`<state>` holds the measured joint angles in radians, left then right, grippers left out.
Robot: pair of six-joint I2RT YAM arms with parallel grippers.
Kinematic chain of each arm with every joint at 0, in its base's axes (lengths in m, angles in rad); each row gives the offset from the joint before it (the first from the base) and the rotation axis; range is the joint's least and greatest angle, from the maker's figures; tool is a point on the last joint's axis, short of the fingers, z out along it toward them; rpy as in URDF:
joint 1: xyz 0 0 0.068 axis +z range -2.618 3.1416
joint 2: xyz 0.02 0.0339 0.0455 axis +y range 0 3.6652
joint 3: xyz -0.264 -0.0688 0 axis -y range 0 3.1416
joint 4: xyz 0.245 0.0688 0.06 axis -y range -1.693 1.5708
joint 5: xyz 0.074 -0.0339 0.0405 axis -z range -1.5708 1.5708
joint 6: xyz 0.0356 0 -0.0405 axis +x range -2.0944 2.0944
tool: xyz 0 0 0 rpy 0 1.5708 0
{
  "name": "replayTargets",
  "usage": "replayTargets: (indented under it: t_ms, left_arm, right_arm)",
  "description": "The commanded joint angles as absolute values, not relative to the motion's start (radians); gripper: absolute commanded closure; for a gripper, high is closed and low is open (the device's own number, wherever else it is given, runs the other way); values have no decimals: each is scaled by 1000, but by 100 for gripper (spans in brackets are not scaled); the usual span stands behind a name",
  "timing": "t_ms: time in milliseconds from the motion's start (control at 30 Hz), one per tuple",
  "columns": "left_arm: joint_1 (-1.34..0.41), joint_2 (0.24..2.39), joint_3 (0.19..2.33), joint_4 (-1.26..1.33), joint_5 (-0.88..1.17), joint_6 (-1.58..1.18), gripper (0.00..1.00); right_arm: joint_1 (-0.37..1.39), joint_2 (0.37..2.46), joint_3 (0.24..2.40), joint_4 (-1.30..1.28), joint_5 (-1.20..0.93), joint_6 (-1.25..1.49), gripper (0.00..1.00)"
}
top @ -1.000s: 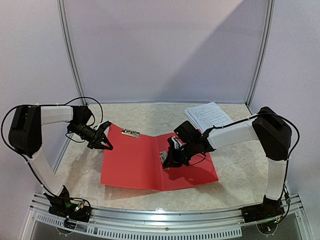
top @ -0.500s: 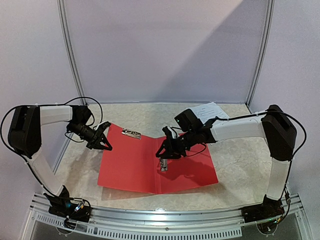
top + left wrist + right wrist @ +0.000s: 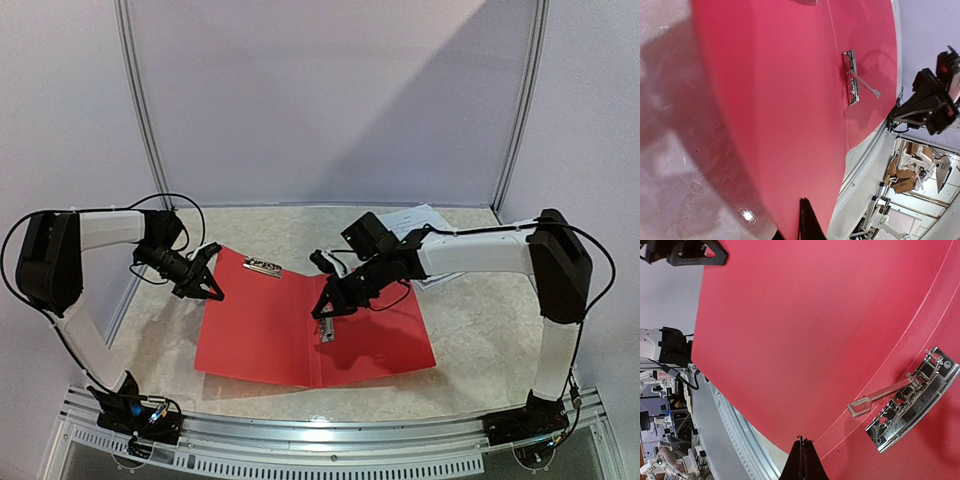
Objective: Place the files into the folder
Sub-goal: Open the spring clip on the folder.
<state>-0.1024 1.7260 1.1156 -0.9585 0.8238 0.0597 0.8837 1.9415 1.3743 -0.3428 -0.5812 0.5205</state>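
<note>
The red folder [image 3: 260, 335] lies open on the table. Its silver clip [image 3: 327, 331] sits on the right half by the spine, with its lever raised [image 3: 875, 396]. My right gripper [image 3: 321, 313] is shut and empty, its tips just above the folder beside the clip [image 3: 912, 405]. My left gripper [image 3: 212, 291] is shut on the far left edge of the folder's left cover [image 3: 790, 100], which is held a little off the table. The files [image 3: 428, 218] lie at the back right, partly hidden behind my right arm.
A second small silver metal piece [image 3: 262, 266] sits at the far edge of the left cover. A metal rail [image 3: 330, 440] runs along the table's near edge. Side posts [image 3: 140, 110] and a back wall close in the table.
My right gripper has moved a little left and lifted off the clip, and the arm now covers more of the files. The left gripper has stayed put.
</note>
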Motion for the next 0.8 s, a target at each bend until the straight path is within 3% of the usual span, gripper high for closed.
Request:
replayTargets:
  t_ms: [0,533,767]
  left_arm:
    - [-109,1687,1134,-957,798,78,100]
    - [-109,1681,1140,-966,766,94,100]
    - [-109,1680,1144,-977,769,105,100]
  right_arm:
    - [896,2034,1393,-274,-636,479,100]
    - [764,2226,1548,-113,-592,589,100]
    - [725,2360,1784,-289,-627,534,100]
